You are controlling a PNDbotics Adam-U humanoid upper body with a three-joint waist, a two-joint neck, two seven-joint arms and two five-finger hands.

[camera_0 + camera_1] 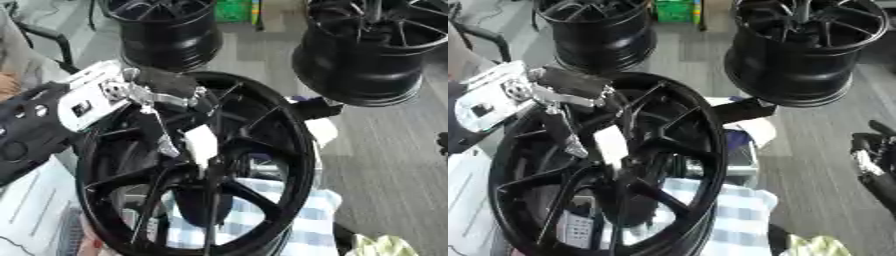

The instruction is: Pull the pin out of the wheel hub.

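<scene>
Large black spoked wheel hub lies nearly flat over blue-checked cloth. Left hand reaches into spokes above hub centre; finger state cannot tell. Pin not discernible. Right hand, right of hub: fingers unclear. Beyond: two black rims.

The wheel hub is a large glossy black rim with thin spokes running from a dark centre out to a deep outer ring. It lies nearly flat, its open face turned toward the camera and leaning slightly, and it fills the lower middle of both views. Its lower part sits against blue-and-white checked fabric. A pale, whitish oblong piece lies among the spokes just above the centre; whether this is the pin cannot be told.
</scene>
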